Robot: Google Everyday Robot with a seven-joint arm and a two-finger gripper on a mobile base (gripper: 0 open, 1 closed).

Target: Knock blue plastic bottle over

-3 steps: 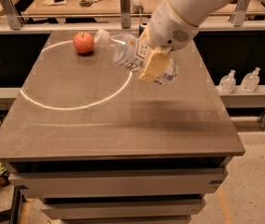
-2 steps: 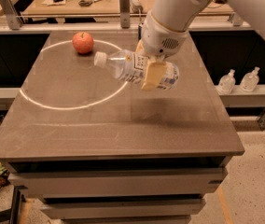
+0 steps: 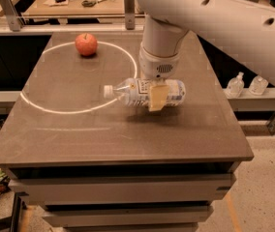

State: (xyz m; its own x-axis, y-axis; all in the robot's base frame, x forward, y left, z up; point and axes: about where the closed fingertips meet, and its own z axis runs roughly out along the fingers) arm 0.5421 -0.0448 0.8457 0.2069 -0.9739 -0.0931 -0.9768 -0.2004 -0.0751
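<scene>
The blue plastic bottle (image 3: 128,92) is clear with a white cap and a white label. It lies horizontal, cap pointing left, at or just above the middle of the brown table (image 3: 79,129); I cannot tell if it touches. My gripper (image 3: 157,98) comes down from above onto the bottle's middle. One tan finger (image 3: 157,96) crosses the front of the label, and the other is hidden behind the bottle. The bottle sits between the fingers.
A red apple (image 3: 85,44) rests at the back left, inside a white circle (image 3: 40,108) marked on the table. Two small pump-top bottles (image 3: 235,85) stand on a ledge to the right of the table. A cluttered bench lies behind.
My gripper has moved mostly down, carrying the bottle. The bottle has turned from tilted to horizontal and sits lower.
</scene>
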